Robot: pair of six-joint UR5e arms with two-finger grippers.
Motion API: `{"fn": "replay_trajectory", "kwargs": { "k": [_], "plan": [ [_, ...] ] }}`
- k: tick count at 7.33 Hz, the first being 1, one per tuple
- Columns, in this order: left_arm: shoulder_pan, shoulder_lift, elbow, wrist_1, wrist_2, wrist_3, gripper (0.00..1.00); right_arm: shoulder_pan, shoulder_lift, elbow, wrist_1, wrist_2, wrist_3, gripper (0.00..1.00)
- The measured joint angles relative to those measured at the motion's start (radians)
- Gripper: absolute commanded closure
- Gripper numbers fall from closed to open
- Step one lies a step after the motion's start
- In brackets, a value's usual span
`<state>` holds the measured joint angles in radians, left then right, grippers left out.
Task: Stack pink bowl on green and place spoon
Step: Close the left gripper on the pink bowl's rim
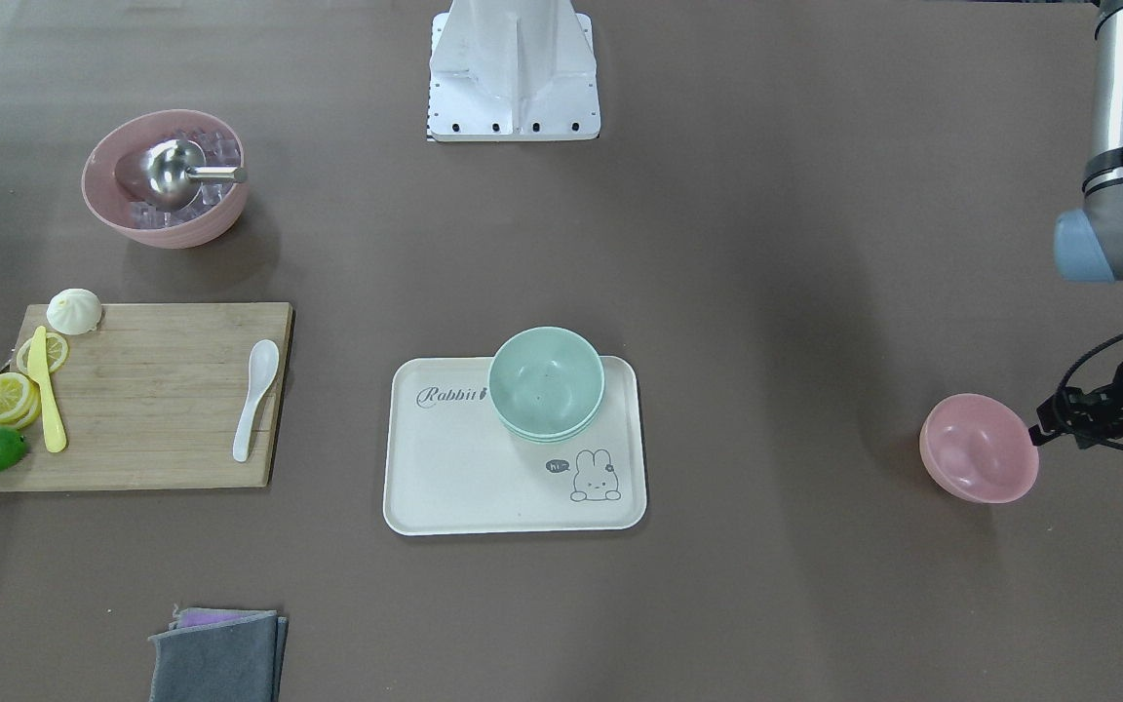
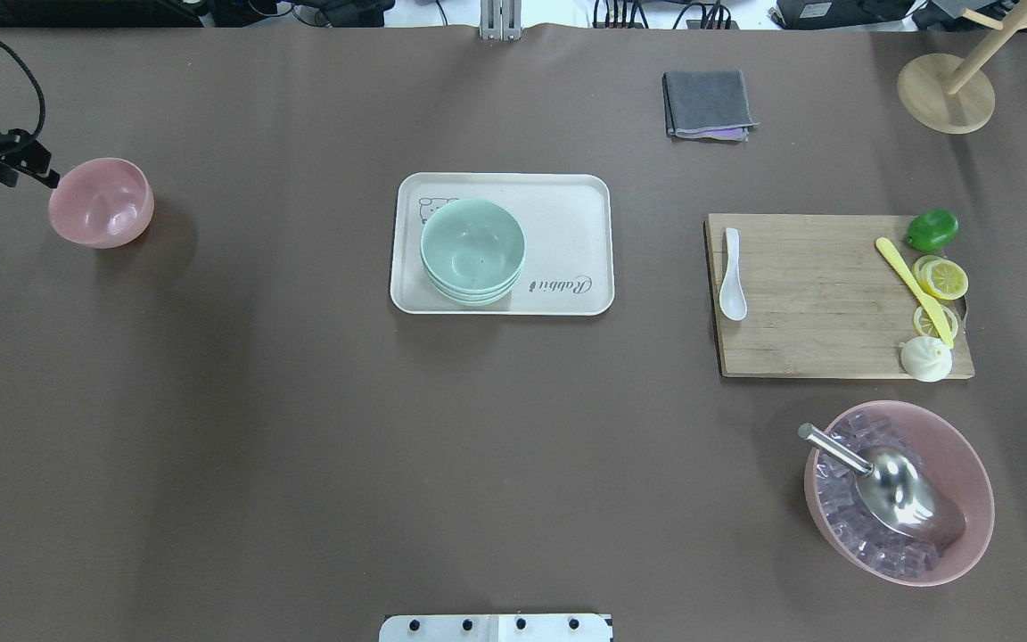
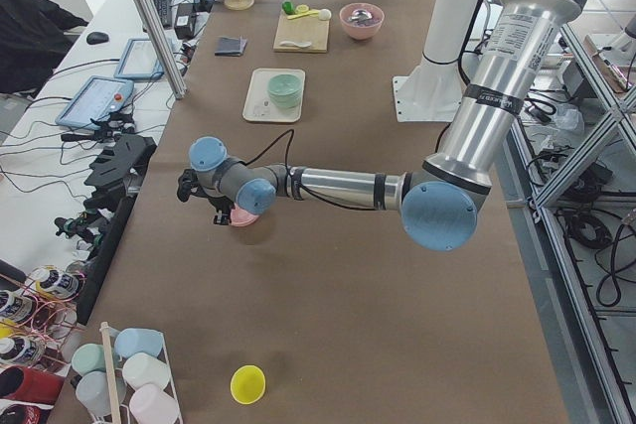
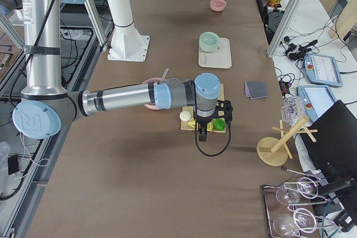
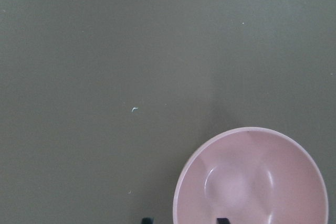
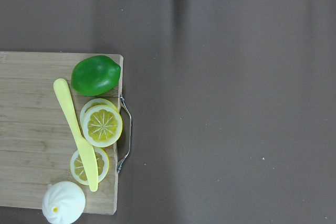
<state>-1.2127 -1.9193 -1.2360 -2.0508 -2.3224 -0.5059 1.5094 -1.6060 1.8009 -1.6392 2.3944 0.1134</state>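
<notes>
Both jaws of the left tool [image 5: 185, 221] stand spread astride the rim of the pink bowl [image 5: 252, 182], well apart from the green bowl [image 2: 472, 250]; a square, deep pinch should keep it level. Right tool [image 4: 202, 135]: empty, high above the cutting board; whether open or closed, cannot tell.

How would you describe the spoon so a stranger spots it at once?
Find the wooden cutting board beside the cream tray. The spoon lies alone along the board's edge nearest that tray. It is white, unlike the yellow knife among the lemon slices at the far end.
</notes>
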Motion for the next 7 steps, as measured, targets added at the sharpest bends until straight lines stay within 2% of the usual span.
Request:
{"fn": "replay_trajectory", "kwargs": {
  "k": [2,3,4,7],
  "plan": [
    [0.025,0.004,0.017,-0.001,0.015,0.0,0.32,0.0,0.0,-0.002,0.0,0.0,0.001,0.0],
    [0.034,0.005,0.029,-0.002,0.016,0.0,0.58,0.0,0.0,-0.002,0.001,0.0,0.002,0.0],
    [0.04,0.006,0.035,-0.002,0.017,0.0,0.99,0.0,0.0,-0.001,0.001,0.0,0.004,0.0],
    [0.04,0.009,0.032,0.002,0.01,-0.003,1.0,0.0,0.0,0.001,0.001,0.001,0.004,0.0]
  ]
}}
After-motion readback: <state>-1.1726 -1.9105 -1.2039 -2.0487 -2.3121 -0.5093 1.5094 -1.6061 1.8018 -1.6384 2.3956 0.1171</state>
